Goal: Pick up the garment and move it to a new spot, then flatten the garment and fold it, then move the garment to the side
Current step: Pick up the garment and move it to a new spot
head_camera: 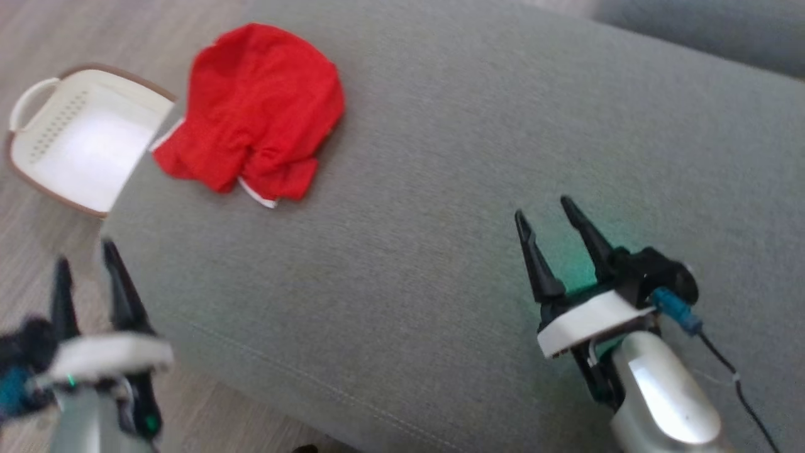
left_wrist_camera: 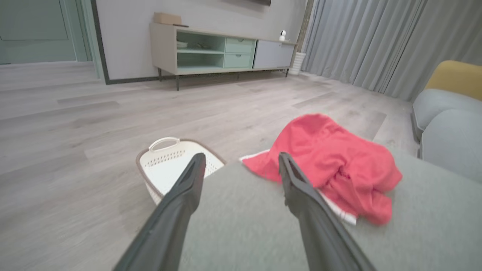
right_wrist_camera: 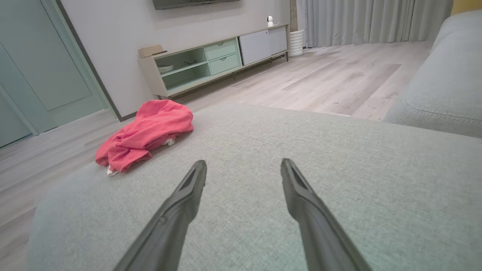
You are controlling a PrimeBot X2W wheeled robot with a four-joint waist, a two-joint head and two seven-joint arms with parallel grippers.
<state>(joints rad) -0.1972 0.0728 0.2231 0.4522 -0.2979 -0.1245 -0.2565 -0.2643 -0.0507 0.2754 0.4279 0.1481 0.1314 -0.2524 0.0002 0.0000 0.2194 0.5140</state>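
**Red garment in a heap, both pincers wide open**

At the far left a white basket (head_camera: 82,138) stands on the wood floor (head_camera: 25,239). Near the left, the left pincer (head_camera: 85,253) hangs over the floor, just beside the edge of the grey sofa seat (head_camera: 440,189). Its two fingers are spread apart and hold nothing. The red garment (head_camera: 258,113) lies crumpled on the far left part of the seat, close to the basket. On the near right, the right pincer (head_camera: 543,207) hovers over the seat, well apart from the garment, spread wide and empty too.
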